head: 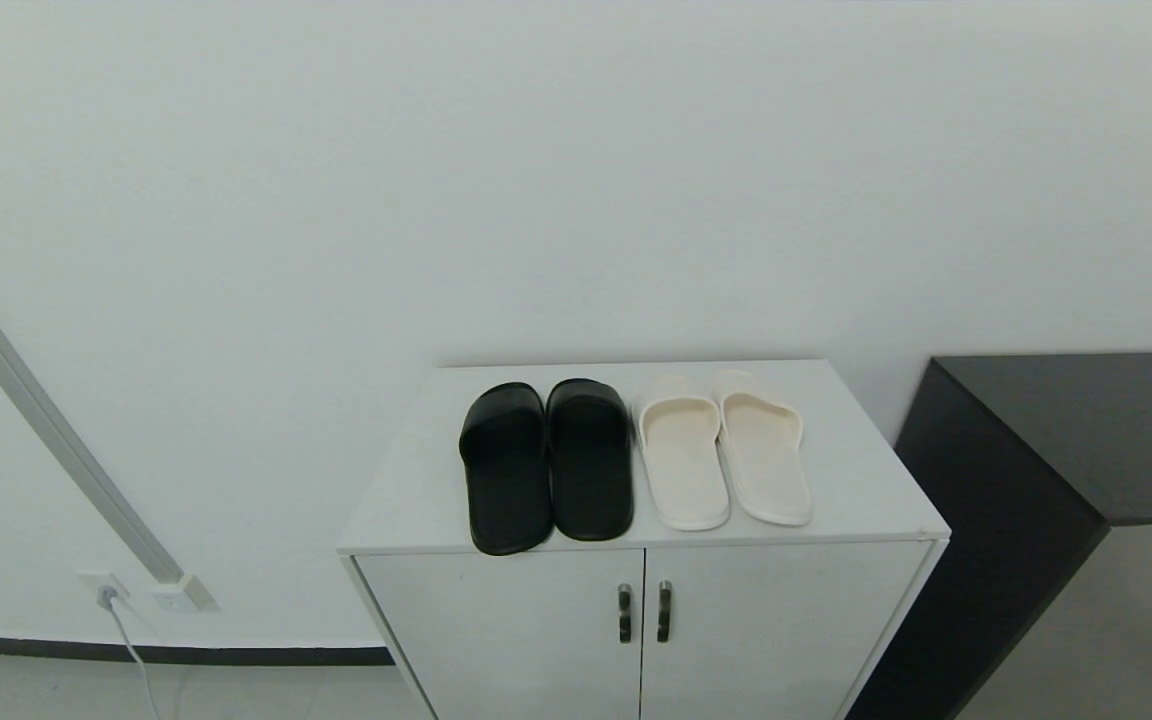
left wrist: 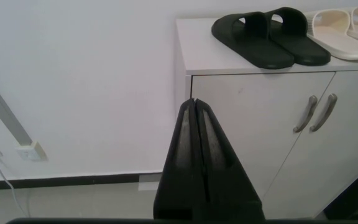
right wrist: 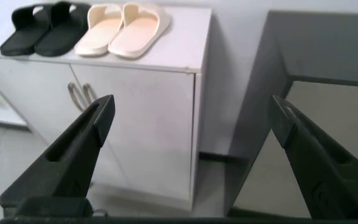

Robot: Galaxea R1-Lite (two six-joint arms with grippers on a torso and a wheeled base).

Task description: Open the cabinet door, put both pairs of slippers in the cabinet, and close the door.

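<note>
Head view is showing me the white two-door wooden cabinet (head: 396, 510) with both doors sitting shut, so I am judging the task to be at its very first step. On its top, the pair of black rubber slide slippers (head: 546, 465) is lying just beside the pair of cream rubber slide slippers (head: 721, 450), black toward my left, all four with heels pointing at me and hanging close to the front edge.

What I am watching is the two slim metal bar handles (head: 644, 611) flanking the centre seam. Their long axis is running vertically, so I am expecting the fingers to have to close sideways across a bar.

Looking through the left wrist camera, I am seeing the left gripper (left wrist: 195, 104) pressed fully together and holding nothing, facing the left door (left wrist: 247, 130) from well apart. Through the right wrist camera, the right gripper (right wrist: 191, 106) is standing spread wide, also carrying nothing, facing the right door (right wrist: 148, 124) from well apart. I cannot tell which arm is nearer the handles, but I am leaning toward the right one, since it is already spread to take a bar.
</note>
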